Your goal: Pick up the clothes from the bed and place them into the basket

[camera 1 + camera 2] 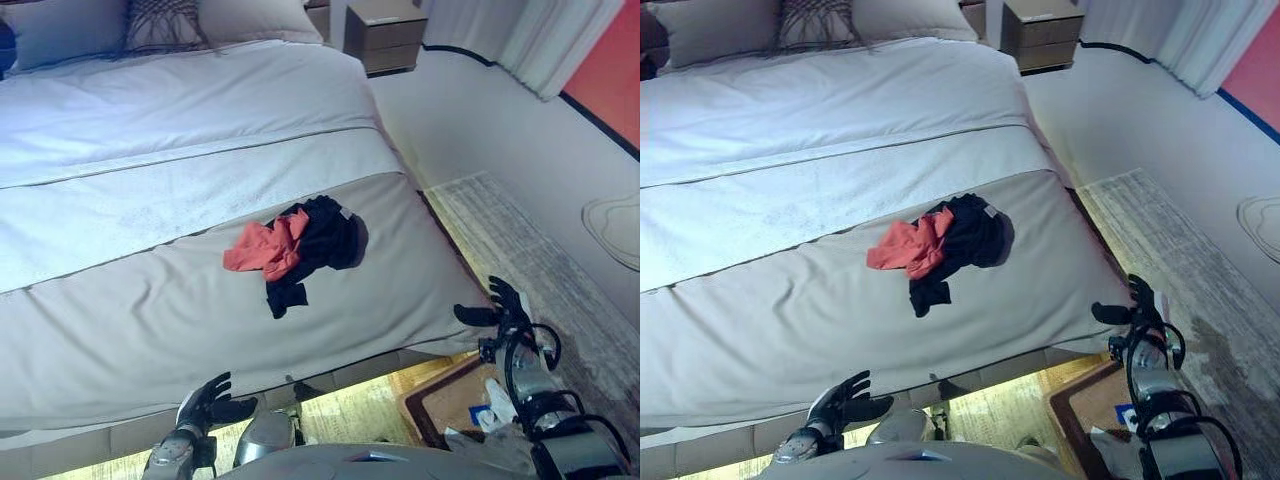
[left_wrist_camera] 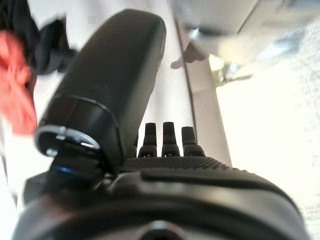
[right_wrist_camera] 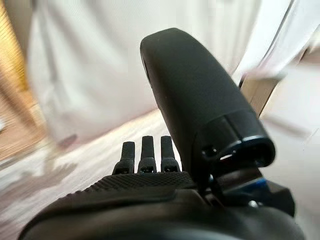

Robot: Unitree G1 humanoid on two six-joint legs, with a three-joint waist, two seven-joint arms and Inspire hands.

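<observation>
A small heap of clothes lies on the grey blanket of the bed (image 1: 150, 310): a red-orange garment (image 1: 266, 248) partly over a black garment (image 1: 325, 238), also seen as red cloth (image 2: 17, 85) in the left wrist view. My left hand (image 1: 213, 400) hovers open below the bed's foot edge, well short of the heap. My right hand (image 1: 503, 302) is open by the bed's near right corner, holding nothing. A brown basket (image 1: 450, 398) sits on the floor under my right arm, partly hidden.
Pillows (image 1: 160, 22) lie at the head of the bed. A wooden nightstand (image 1: 385, 35) stands beyond it, with curtains (image 1: 540, 40) on the right wall. A pale patterned rug (image 1: 520, 240) covers the floor right of the bed.
</observation>
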